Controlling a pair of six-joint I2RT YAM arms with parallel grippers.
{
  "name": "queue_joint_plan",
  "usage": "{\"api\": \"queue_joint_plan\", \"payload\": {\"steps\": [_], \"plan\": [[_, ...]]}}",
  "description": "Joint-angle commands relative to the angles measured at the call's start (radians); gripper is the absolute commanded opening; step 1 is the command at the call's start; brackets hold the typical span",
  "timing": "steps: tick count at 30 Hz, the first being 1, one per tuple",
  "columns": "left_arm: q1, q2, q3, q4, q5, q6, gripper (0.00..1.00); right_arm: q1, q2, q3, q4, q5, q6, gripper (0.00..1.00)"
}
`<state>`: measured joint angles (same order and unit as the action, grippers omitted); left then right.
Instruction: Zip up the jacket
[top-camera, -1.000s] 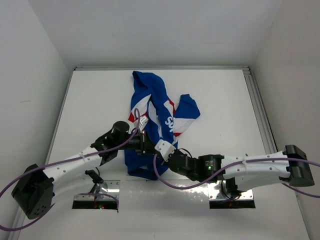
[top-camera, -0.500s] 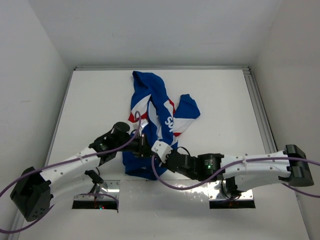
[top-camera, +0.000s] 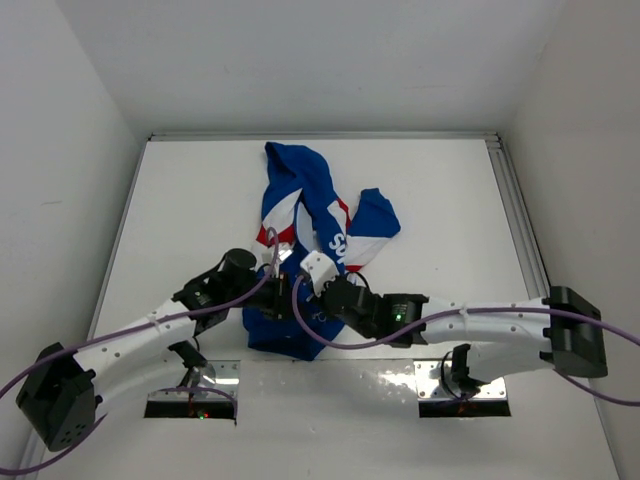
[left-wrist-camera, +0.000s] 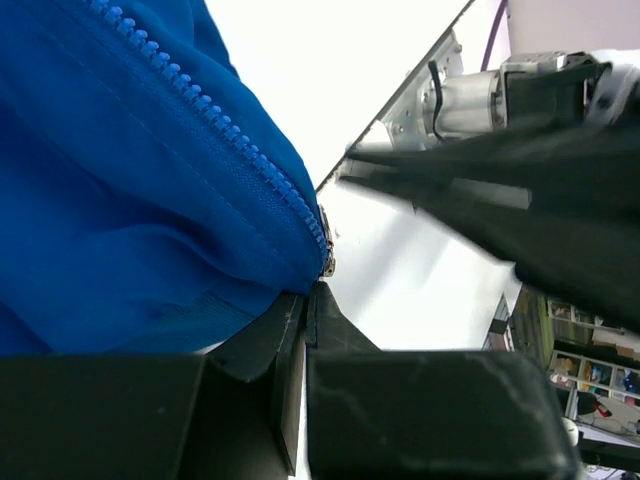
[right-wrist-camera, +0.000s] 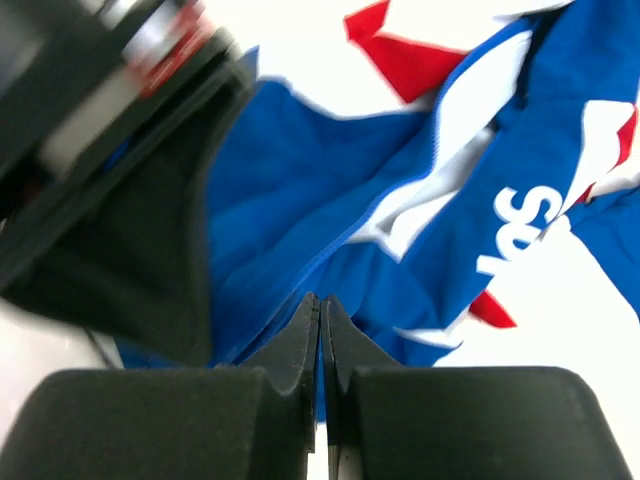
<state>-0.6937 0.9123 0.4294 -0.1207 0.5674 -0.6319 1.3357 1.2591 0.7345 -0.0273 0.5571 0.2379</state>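
The blue jacket (top-camera: 300, 190) with red and white panels lies crumpled mid-table, its hem toward me. My left gripper (top-camera: 285, 300) is shut on the hem corner at the bottom of the blue zipper (left-wrist-camera: 200, 120); the fingertips (left-wrist-camera: 312, 290) pinch the fabric (left-wrist-camera: 120, 200) just under a small metal zipper end (left-wrist-camera: 327, 263). My right gripper (top-camera: 303, 275) sits just above it on the jacket front. In the right wrist view its jaws (right-wrist-camera: 320, 300) are shut where the zipper line (right-wrist-camera: 400, 190) runs in; nothing is held between them. White lettering (right-wrist-camera: 520, 225) lies ahead.
White walls enclose the table on three sides, with a metal rail (top-camera: 515, 200) along the right edge. Two metal base plates (top-camera: 195, 385) (top-camera: 465, 385) sit at the near edge. Purple cables trail along both arms. The right arm (left-wrist-camera: 500, 150) crosses close to the left gripper.
My right gripper has moved away from me, up the jacket front, by a short stretch. My left gripper has shifted slightly toward me with the hem corner.
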Motion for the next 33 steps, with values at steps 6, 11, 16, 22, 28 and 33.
{"api": "queue_joint_plan", "payload": {"steps": [6, 11, 16, 22, 28, 33], "plan": [[0.01, -0.056, -0.006, 0.003, -0.014, 0.008, 0.0, -0.064, -0.07, -0.032, 0.089, -0.161, 0.075, 0.0], [0.01, -0.038, -0.018, 0.07, 0.031, -0.011, 0.0, -0.07, -0.173, -0.122, 0.032, -0.341, 0.13, 0.02], [0.01, -0.041, -0.066, 0.182, 0.078, -0.06, 0.0, -0.13, -0.2, -0.188, 0.079, -0.382, 0.244, 0.1], [0.01, -0.142, -0.173, 0.322, 0.1, -0.149, 0.0, -0.259, -0.32, -0.328, 0.227, -0.471, 0.547, 0.37], [0.01, -0.179, -0.218, 0.394, 0.117, -0.179, 0.0, -0.276, -0.343, -0.411, 0.348, -0.554, 0.739, 0.35], [0.01, -0.182, -0.222, 0.421, 0.123, -0.186, 0.0, -0.277, -0.311, -0.431, 0.401, -0.612, 0.791, 0.38]]}}
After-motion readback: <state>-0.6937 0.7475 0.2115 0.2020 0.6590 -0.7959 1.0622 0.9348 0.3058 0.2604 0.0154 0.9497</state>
